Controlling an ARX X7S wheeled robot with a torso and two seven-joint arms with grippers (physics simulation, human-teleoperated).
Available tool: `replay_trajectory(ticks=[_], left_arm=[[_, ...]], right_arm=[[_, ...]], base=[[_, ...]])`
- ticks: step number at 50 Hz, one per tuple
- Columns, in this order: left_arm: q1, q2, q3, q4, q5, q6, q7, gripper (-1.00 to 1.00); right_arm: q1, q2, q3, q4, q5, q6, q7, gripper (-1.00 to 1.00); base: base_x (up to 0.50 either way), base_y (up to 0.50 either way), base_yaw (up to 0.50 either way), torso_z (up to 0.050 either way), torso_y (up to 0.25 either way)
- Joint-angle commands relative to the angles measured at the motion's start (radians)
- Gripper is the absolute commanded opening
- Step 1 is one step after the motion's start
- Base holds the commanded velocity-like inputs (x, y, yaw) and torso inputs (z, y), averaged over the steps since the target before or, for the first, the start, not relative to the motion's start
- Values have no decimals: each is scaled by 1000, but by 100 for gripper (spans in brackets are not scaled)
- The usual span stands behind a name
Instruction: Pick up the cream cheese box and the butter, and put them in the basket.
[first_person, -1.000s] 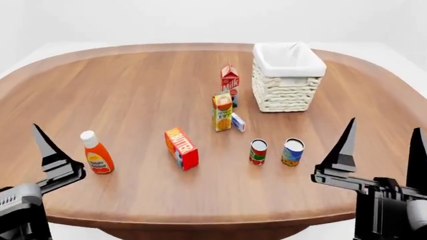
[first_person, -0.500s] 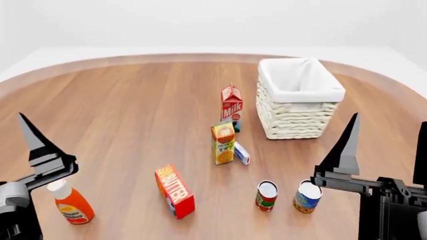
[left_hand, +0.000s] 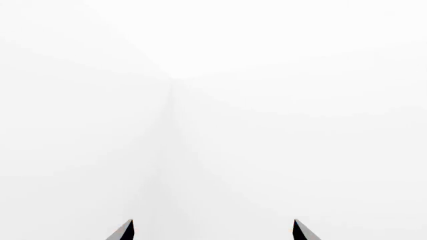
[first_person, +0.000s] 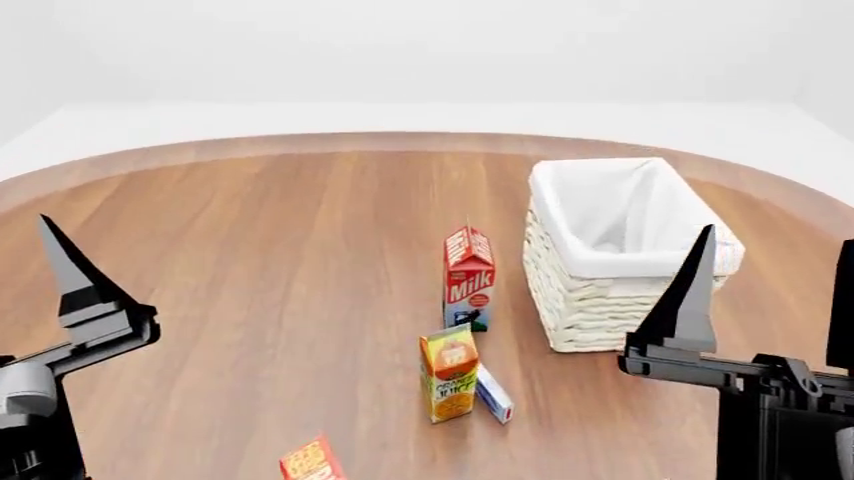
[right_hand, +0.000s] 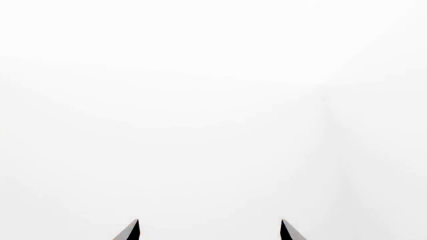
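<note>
Both pincers stood apart & empty: left pincer (left_hand: 212, 231), right pincer (right_hand: 208, 230), wrist views showing only white wall. On the worktop (first_person: 267, 260), cream cheese box (first_person: 494, 394) lay just beside juice carton (first_person: 450, 376), on the side toward basket (first_person: 617, 255). Butter (first_person: 311, 462) sat near carton's other side, cut off at head view's edge.
</note>
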Motion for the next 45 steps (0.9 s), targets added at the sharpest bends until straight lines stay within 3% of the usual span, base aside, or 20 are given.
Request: replay_trajectory(ticks=[1, 27, 31, 45], left_arm=[[-1, 10, -10, -4, 21, 9, 16, 100], [0, -3, 4, -15, 12, 11, 2, 100], [0, -4, 8, -16, 13, 11, 1, 100], [1, -11, 17, -8, 12, 4, -6, 100]], right_arm=[[2, -9, 8, 0, -21, 1, -18, 100], [-4, 12, -42, -18, -52, 20, -22, 100], [0, 23, -56, -53, -35, 124, -30, 100], [26, 83, -100, -265, 46, 605, -60, 100]], base=[[500, -8, 0, 0, 0], [500, 1, 0, 0, 1], [454, 13, 0, 0, 0], [11, 0, 0, 0, 0]])
